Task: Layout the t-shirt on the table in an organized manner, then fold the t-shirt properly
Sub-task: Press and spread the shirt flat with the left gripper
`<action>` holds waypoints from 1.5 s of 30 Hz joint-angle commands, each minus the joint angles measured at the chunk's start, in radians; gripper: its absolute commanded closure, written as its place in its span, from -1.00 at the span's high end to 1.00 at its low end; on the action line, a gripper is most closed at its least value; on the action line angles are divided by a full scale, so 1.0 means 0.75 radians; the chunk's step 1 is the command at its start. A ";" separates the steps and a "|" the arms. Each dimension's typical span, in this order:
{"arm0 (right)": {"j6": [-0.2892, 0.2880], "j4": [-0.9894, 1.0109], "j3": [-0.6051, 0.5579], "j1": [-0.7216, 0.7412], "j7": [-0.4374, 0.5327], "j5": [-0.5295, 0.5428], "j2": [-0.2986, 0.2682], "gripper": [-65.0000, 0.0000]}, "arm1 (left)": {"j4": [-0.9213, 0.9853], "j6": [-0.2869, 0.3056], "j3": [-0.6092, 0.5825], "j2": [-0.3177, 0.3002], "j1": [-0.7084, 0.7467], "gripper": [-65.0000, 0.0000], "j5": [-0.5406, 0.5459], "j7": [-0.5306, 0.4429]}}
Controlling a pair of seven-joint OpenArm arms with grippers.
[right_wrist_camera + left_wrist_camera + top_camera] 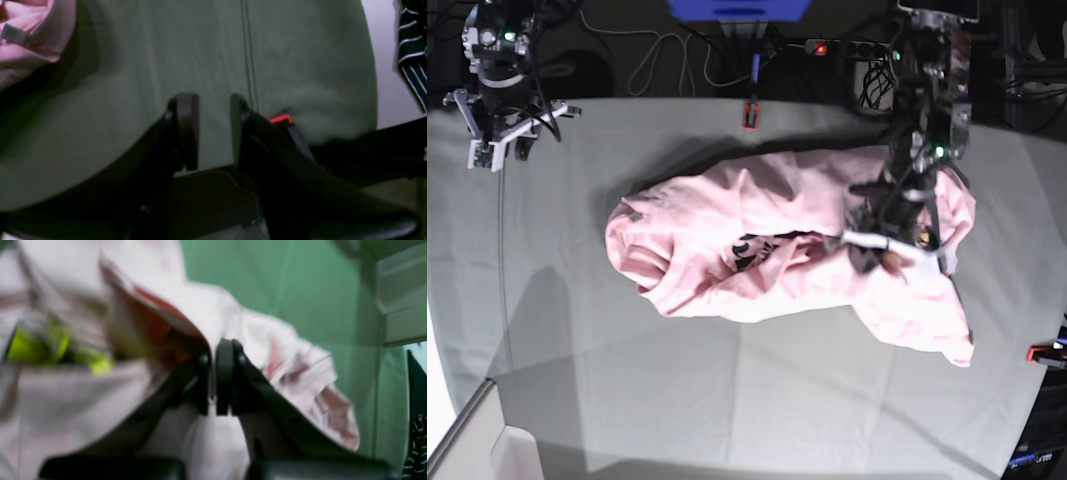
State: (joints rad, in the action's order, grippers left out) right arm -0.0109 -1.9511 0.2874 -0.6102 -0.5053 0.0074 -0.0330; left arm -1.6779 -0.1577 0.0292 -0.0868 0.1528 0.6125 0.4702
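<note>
Crumpled t-shirt [757, 255] mid table [727, 400], left gripper [882, 240] apparently in its folds, red clamp [750, 115] at far edge

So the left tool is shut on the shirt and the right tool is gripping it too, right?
Half right. The left tool is shut on the shirt, but the right tool is open and holds nothing: the right wrist view shows only table between its fingers.

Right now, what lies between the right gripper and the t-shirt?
Only bare table cloth. In the base view the right gripper hangs near the far corner, apart from the t-shirt; nothing else sits on that stretch.
</note>
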 commanded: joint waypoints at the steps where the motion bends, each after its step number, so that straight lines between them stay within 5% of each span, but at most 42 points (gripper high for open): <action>1: -0.005 -0.020 0.006 -0.006 0.028 -0.001 -0.006 -0.48 | -0.031 0.013 -0.017 -0.004 -0.082 -0.99 0.007 -0.028; 8: -0.005 -0.020 0.009 -0.008 0.028 -0.007 -0.010 -0.48 | 0.076 0.003 -0.187 0.008 -0.595 -0.99 0.005 -0.020; 17: -0.005 -0.024 0.088 -0.010 -0.060 -0.009 -0.004 -0.48 | 0.751 0.007 -0.328 0.223 -1.217 -0.99 0.005 -0.047; 21: -0.005 -0.031 0.105 -0.018 -0.060 -0.009 0.016 -0.48 | 1.193 0.011 -0.386 0.325 -1.463 -0.99 0.005 -0.227; 24: -0.005 -0.033 0.123 -0.018 -0.060 -0.009 0.045 -0.48 | 1.498 0.013 -0.439 0.325 -1.610 -0.98 0.015 -0.376; 30: -0.005 -0.035 0.119 -0.018 -0.060 -0.009 0.074 -0.48 | 1.635 0.003 -0.490 0.325 -1.606 -0.94 0.017 -0.519; 33: -0.005 -0.035 0.113 -0.016 -0.060 -0.009 0.084 -0.48 | 1.625 0.003 -0.490 0.325 -1.555 -0.56 0.017 -0.513; 40: -0.005 -0.033 0.111 -0.014 -0.060 -0.007 0.090 -0.48 | 1.614 0.013 -0.490 0.325 -1.434 0.79 0.017 -0.513; 45: -0.005 -0.033 0.111 -0.014 -0.052 -0.007 0.088 -0.48 | 1.371 0.015 -0.496 0.192 -1.201 1.00 0.019 -0.460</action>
State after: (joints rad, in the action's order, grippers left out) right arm -0.0109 -1.9564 0.3664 -0.6140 -0.5694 0.0059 0.0364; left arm -0.6453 -0.1349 -0.3492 0.0666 -0.7136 0.6315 0.1497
